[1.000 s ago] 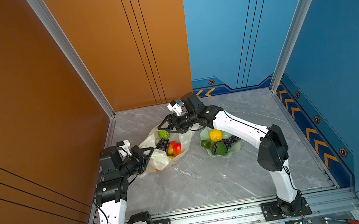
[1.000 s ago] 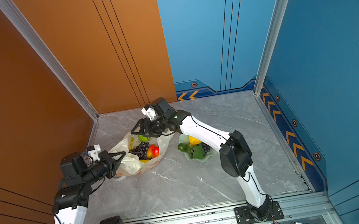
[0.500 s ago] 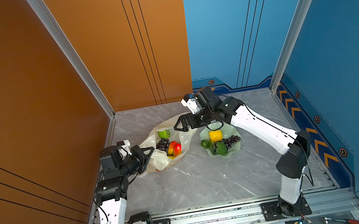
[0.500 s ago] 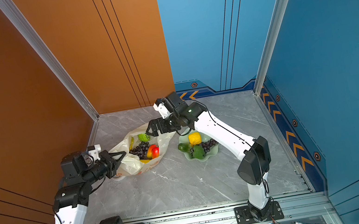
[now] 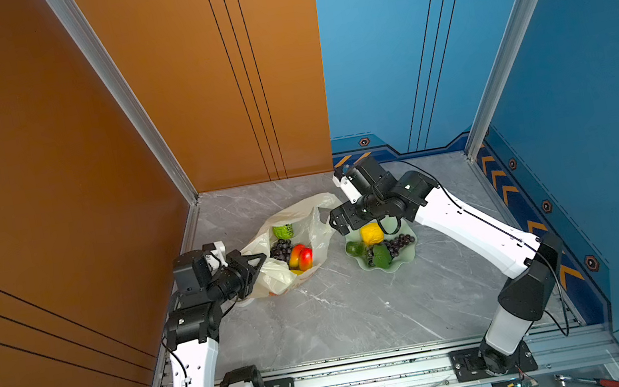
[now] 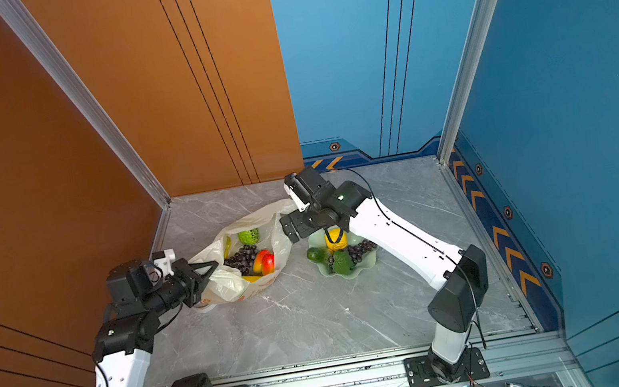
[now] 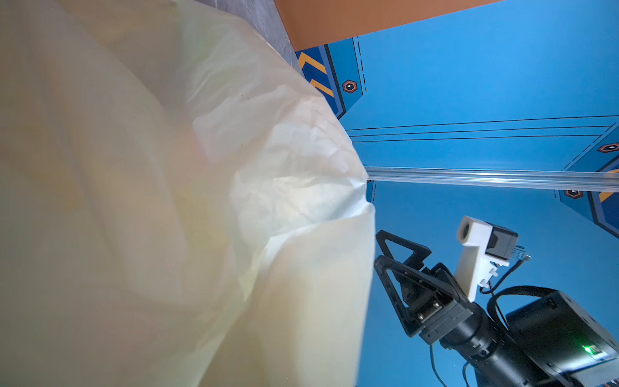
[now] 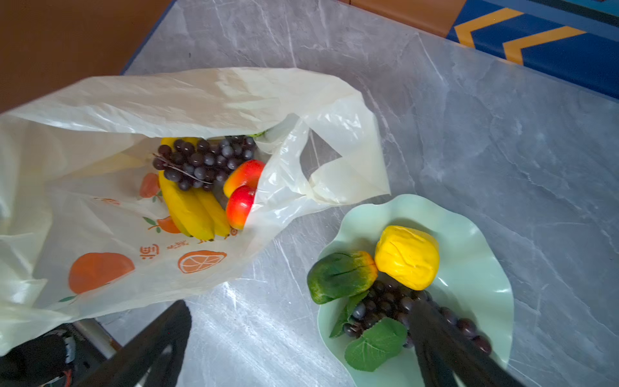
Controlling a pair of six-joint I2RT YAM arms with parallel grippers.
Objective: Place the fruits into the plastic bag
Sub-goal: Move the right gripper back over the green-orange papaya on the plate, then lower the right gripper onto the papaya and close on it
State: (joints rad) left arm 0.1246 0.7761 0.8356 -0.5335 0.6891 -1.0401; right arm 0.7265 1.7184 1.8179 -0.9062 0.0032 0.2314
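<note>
Left tool (image 5: pixel 258 259) is clamped on the bag (image 5: pixel 304 212) rim, lifting its mouth. Right tool (image 5: pixel 340 223), wide open and empty, hovers by the dish (image 5: pixel 395 267). Best lower it squarely over the lemon (image 5: pixel 371 233) there, close gently, avoid snagging the grapes (image 5: pixel 399 241).

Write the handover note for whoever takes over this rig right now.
Left gripper: shut on the plastic bag rim, holding its mouth open.
Right gripper: open, empty, above the table between bag and dish.
Done: banana bunch, grape cluster, two red-yellow pieces, round green fruit are in the bag.
Left: yellow lemon-like fruit, green-orange piece, second grape cluster lie in the dish; move them into the bag.
</note>
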